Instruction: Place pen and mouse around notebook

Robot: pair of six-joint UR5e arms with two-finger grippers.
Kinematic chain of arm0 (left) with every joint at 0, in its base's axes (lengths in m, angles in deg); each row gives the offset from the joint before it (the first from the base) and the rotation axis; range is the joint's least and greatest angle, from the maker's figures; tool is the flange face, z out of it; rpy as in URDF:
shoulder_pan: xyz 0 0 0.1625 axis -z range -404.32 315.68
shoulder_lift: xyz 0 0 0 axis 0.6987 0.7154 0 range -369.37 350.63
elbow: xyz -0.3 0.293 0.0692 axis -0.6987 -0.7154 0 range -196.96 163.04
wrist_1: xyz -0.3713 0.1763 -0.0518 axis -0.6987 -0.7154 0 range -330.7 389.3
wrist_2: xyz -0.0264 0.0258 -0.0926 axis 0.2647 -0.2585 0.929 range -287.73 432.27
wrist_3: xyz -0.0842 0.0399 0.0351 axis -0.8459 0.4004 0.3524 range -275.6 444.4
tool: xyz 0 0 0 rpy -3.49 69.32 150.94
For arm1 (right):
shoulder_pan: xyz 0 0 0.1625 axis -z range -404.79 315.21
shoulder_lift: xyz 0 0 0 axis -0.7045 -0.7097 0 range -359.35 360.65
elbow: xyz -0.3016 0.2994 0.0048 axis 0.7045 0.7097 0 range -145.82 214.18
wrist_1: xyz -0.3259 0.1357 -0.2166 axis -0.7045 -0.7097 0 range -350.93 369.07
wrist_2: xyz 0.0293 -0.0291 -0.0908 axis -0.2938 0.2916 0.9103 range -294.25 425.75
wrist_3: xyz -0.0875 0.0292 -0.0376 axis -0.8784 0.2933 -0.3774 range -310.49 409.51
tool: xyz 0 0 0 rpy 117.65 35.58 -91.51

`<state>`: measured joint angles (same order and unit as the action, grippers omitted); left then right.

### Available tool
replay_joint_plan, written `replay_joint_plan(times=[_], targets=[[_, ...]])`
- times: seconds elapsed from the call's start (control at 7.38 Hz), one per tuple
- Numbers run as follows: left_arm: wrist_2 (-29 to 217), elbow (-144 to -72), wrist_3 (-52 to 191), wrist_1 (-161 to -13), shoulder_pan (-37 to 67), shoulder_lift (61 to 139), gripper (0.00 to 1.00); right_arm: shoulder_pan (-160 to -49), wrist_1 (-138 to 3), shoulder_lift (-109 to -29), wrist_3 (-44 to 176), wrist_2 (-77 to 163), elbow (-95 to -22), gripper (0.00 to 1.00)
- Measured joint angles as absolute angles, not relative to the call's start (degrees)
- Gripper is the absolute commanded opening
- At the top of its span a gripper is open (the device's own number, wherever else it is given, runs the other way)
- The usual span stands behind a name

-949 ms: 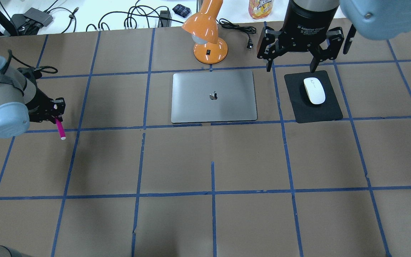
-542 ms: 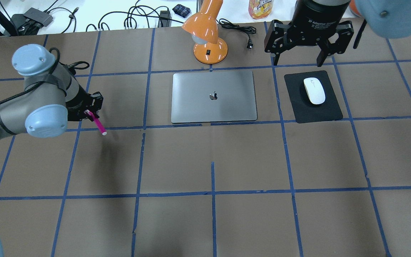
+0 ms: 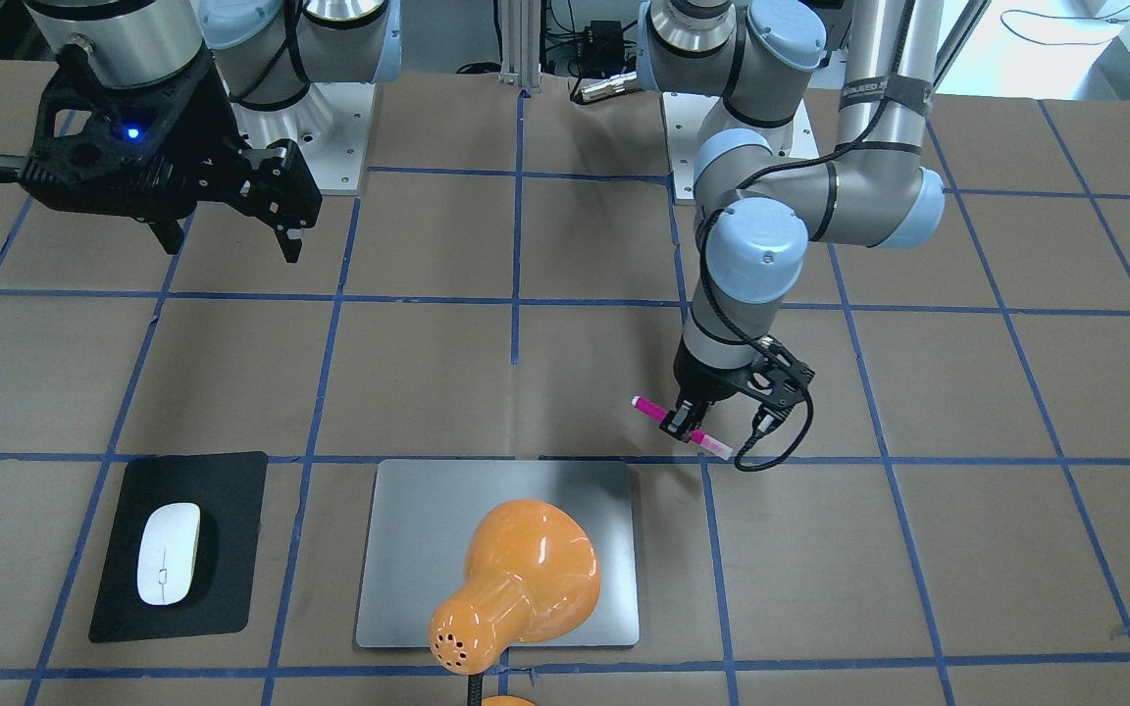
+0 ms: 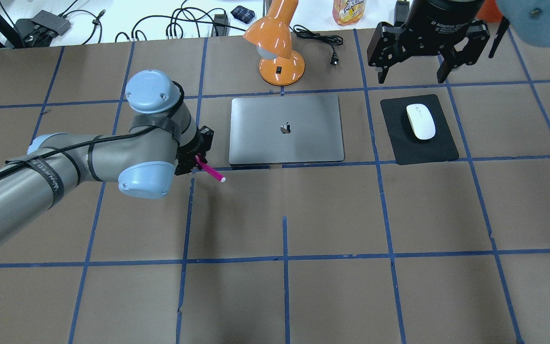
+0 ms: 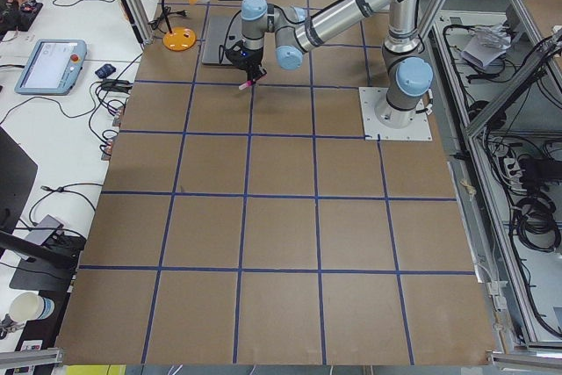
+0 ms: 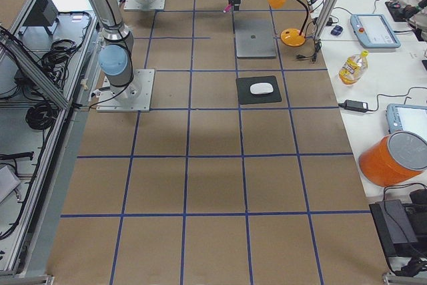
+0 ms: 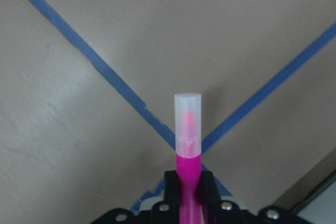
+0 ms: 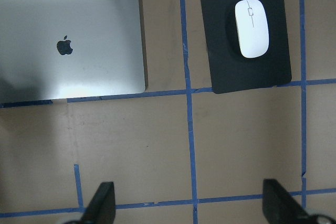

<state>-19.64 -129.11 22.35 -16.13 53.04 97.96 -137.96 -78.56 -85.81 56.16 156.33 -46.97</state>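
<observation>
One pen point(image 4: 212, 173), pinched in the left gripper point(image 3: 691, 428), hangs just beside the one notebook's point(image 4: 285, 129) lower-left corner, centre frame. One mouse point(image 4: 420, 121) lies on one black pad point(image 4: 439, 150), upper right; the right gripper point(image 4: 411, 79) gapes wide above it.

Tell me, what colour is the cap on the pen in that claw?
Pale, translucent white, on the magenta pen; the left wrist view shows it best.

you've got the pink pen point(image 4: 209, 170) w/ pale cap outward, clamped in the left gripper point(image 4: 197, 160) nr a corner of the flat silver notebook point(image 4: 285, 129), white mouse point(image 4: 420, 121) flat on a black pad point(image 4: 442, 148) opp. side.
</observation>
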Motion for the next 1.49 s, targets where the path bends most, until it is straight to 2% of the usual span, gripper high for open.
replay_joint_plan(times=[0.54,1.36,1.49], targets=[[-18.8,-129.0,0.0,-14.9,64.3,99.4,0.00,-137.9,-78.6,-85.9,56.3,155.8,-47.0,1.00],[-18.3,-128.8,-16.8,-6.6,70.4,104.3,0.00,-137.9,-78.6,-85.8,56.4,155.8,-47.0,1.00],[-18.3,-128.7,-18.2,-5.9,70.9,104.7,0.13,-137.9,-78.6,-85.8,56.4,155.8,-47.0,1.00]])
